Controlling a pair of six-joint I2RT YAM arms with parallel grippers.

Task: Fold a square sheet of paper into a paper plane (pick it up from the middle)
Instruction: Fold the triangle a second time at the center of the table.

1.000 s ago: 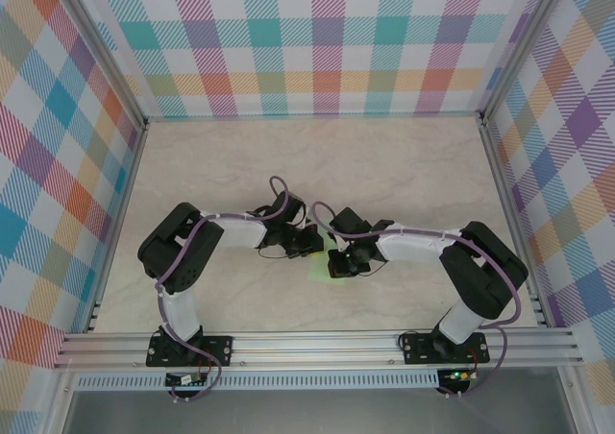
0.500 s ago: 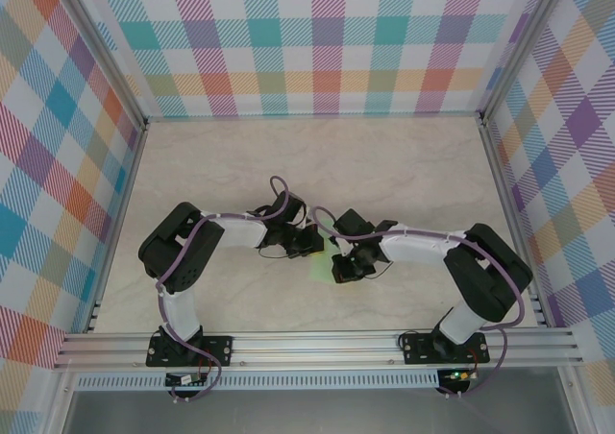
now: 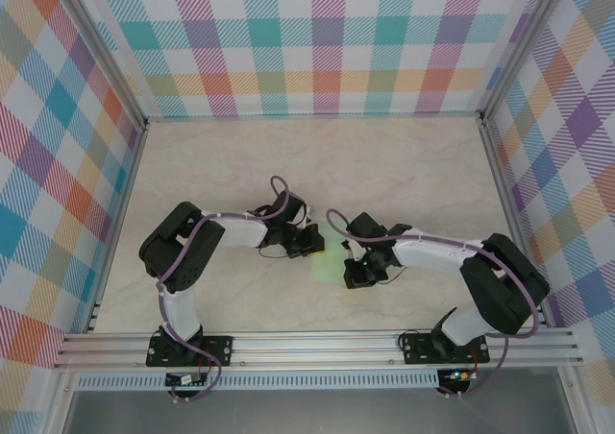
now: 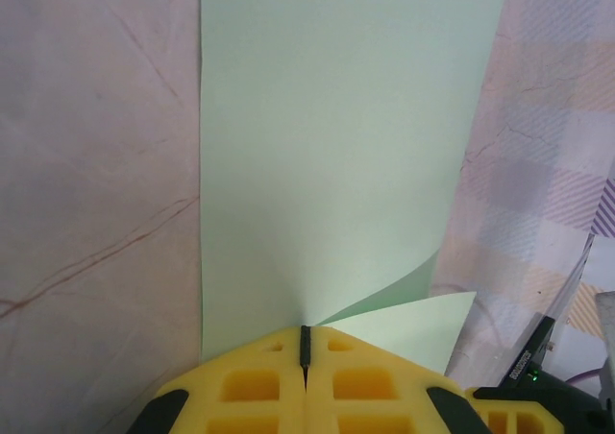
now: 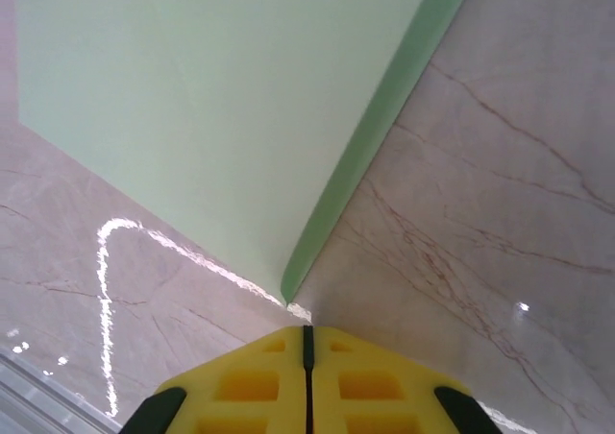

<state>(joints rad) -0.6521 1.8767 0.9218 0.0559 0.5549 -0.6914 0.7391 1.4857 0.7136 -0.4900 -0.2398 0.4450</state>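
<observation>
The square sheet of paper (image 3: 325, 264) is pale mint green and lies folded on the marble table between the two arms. In the left wrist view the sheet (image 4: 327, 146) runs straight into my left gripper (image 4: 306, 330), which is shut on its near edge, and one flap (image 4: 413, 324) curls up at the right. From above, the left gripper (image 3: 309, 245) sits at the sheet's upper left. My right gripper (image 5: 307, 330) is shut and empty, its tips just short of a corner of the sheet (image 5: 221, 98), whose folded edge stands slightly raised. Seen from above, the right gripper (image 3: 350, 274) is at the sheet's right side. The paper plane is not yet finished.
Checked walls and aluminium rails (image 3: 317, 348) enclose the marble table (image 3: 240, 165). The arms' bases stand on the near rail. Open tabletop lies behind and to both sides of the grippers.
The right gripper has slid right and toward the near edge, coming off the sheet. The left gripper has stayed put, shut on the sheet.
</observation>
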